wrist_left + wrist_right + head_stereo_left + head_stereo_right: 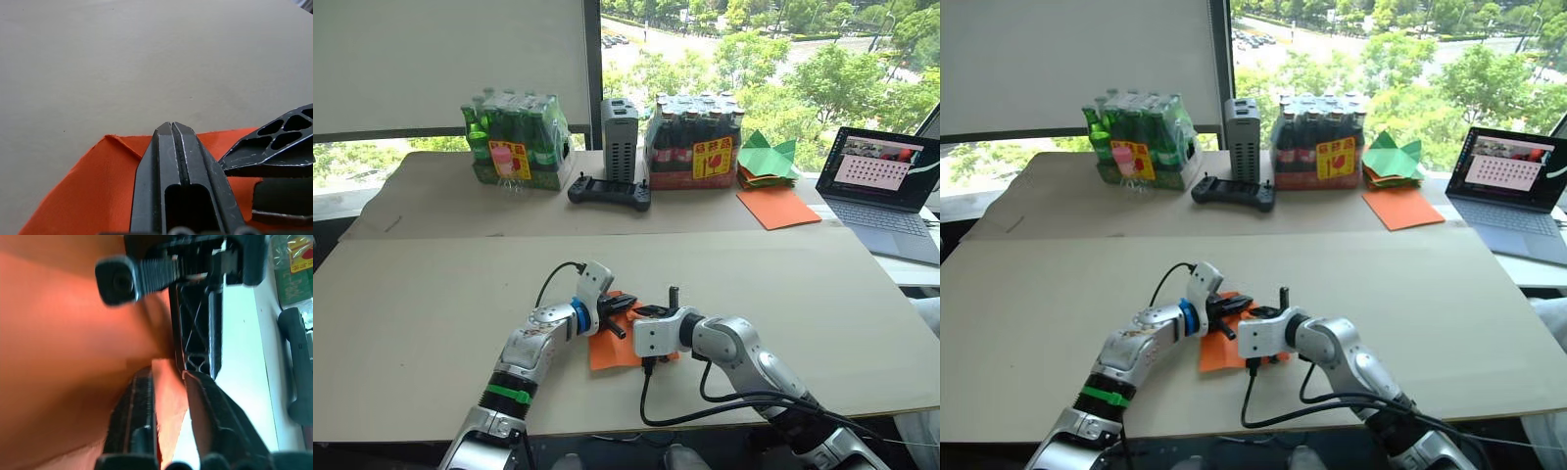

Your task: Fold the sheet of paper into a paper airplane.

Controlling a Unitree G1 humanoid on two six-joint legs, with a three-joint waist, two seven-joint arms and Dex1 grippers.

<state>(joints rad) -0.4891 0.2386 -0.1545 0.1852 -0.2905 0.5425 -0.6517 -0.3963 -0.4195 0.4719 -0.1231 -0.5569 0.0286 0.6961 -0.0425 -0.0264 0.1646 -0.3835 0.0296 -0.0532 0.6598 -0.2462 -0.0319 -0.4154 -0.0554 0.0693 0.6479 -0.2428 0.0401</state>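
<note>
Paper: the sheet of paper [607, 348] lies partly folded on the bench [431, 294], near centre.
Left gripper [625, 305]: fingers pressed together, tips on the sheet.
Right gripper [646, 311]: fingers slightly parted, around a raised fold; forearm angled inward from the right.

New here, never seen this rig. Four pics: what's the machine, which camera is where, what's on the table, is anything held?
It is a humanoid robot with two arms, each ending in a two-fingered black pincer. The two wide pictures come from its head camera looking down; the two close ones from cameras on each wrist.

On the cardboard-covered table lies the orange sheet of paper, one corner folded. The left pincer is shut, resting on the sheet. The right pincer has paper between its fingers, but isn't gripping it.

Farther back: two bottle packs, a handheld controller, green paper shapes, a smooth orange sheet, and a laptop.
</note>
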